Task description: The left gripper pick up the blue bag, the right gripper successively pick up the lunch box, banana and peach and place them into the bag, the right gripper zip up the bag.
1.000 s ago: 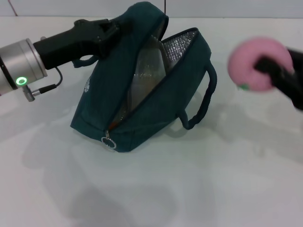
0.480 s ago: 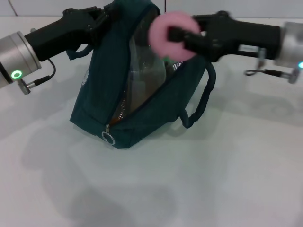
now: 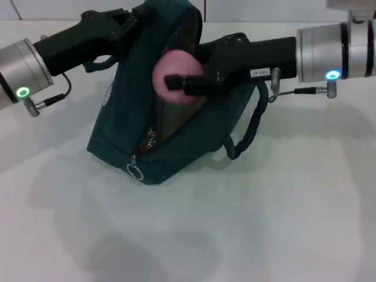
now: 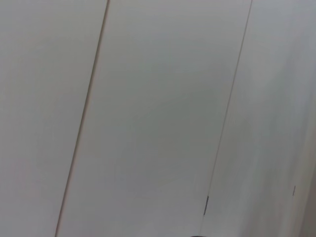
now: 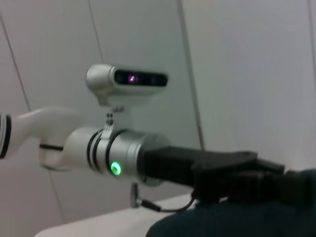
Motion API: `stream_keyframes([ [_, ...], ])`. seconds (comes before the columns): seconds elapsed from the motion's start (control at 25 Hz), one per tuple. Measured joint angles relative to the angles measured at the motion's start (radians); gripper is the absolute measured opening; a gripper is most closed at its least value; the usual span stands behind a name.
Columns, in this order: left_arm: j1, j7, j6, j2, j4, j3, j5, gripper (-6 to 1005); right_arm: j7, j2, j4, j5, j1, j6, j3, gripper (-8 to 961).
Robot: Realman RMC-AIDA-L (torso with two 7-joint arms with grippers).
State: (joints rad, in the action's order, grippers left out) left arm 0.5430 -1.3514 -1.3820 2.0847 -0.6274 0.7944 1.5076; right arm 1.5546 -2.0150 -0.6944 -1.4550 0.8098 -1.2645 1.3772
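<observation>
The blue bag (image 3: pixel 117 129) stands tilted on the white table, its zipped mouth open towards the right. My left gripper (image 3: pixel 132 20) is shut on the bag's top edge and holds it up. The right gripper (image 3: pixel 176 80) reaches in from the right and is letting go of the pink peach (image 3: pixel 166 66), which hangs right at the bag's opening. The lunch box and the banana are hidden. In the right wrist view the left arm with its green light (image 5: pixel 116 168) grips the dark bag fabric (image 5: pixel 232 222). The left wrist view holds only wall panels.
A metal zipper ring (image 3: pixel 135 172) hangs at the bag's near lower corner. One looped handle (image 3: pixel 254 126) droops on the bag's right side under the right arm. White table (image 3: pixel 264 223) spreads in front of the bag.
The right gripper has carried the peach leftwards and down, from the far right to the bag's opening. The left gripper has kept its hold on the bag's top, lifted slightly.
</observation>
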Motion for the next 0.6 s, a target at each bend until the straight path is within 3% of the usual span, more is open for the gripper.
stream_keyframes([
  [0.24,0.002,0.0,0.0,-0.001,0.0,-0.001,0.002,41,-0.004,-0.002,-0.048,-0.005,-0.041,-0.016,0.008,601],
  [0.6,0.005,0.0,0.007,-0.002,0.0,-0.001,0.004,42,-0.015,0.002,-0.256,0.006,-0.23,-0.119,-0.009,623],
])
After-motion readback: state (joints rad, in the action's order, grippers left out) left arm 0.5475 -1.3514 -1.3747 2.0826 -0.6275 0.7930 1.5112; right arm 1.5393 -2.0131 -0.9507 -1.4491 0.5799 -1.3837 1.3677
